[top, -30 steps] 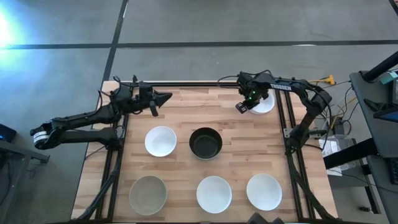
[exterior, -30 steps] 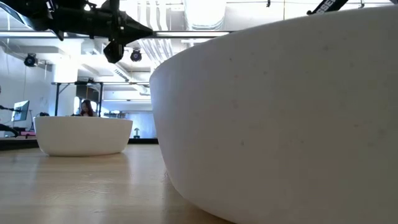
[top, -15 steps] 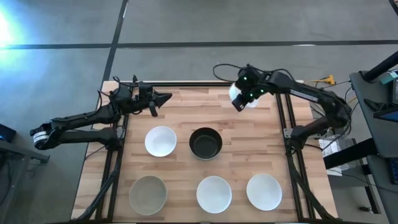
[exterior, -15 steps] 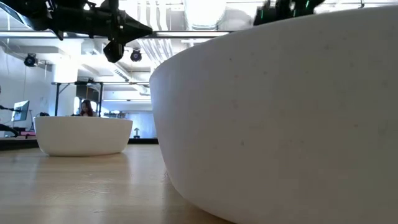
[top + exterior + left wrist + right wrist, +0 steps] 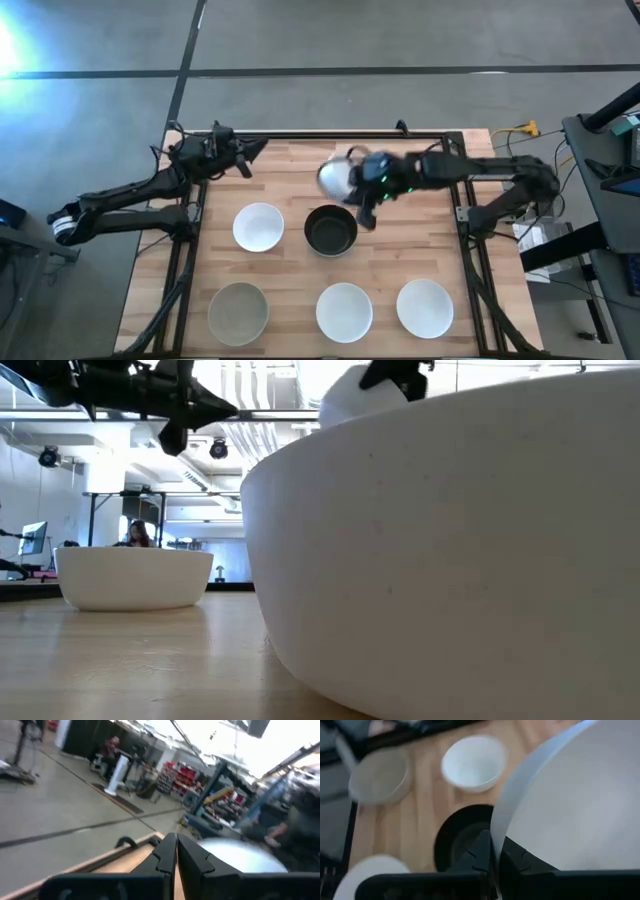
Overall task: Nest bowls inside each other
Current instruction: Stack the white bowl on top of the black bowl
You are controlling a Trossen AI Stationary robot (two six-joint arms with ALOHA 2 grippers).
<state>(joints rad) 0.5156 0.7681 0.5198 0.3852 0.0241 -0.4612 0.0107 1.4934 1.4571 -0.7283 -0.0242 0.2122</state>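
Right fingers (image 5: 352, 192) clamp a white bowl's (image 5: 335, 178) rim, held in the air just beyond the black bowl (image 5: 331, 230) on the desk (image 5: 290, 175). Centre it, level it, lower before releasing. Left fingers (image 5: 252, 152) closed, idle at far-left corner.

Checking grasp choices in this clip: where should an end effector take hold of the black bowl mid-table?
The black bowl sits upright and open, with smooth walls and no handle. Best pinch its rim from above, one finger inside and one outside. The right end effector grips its white bowl by the rim like that.
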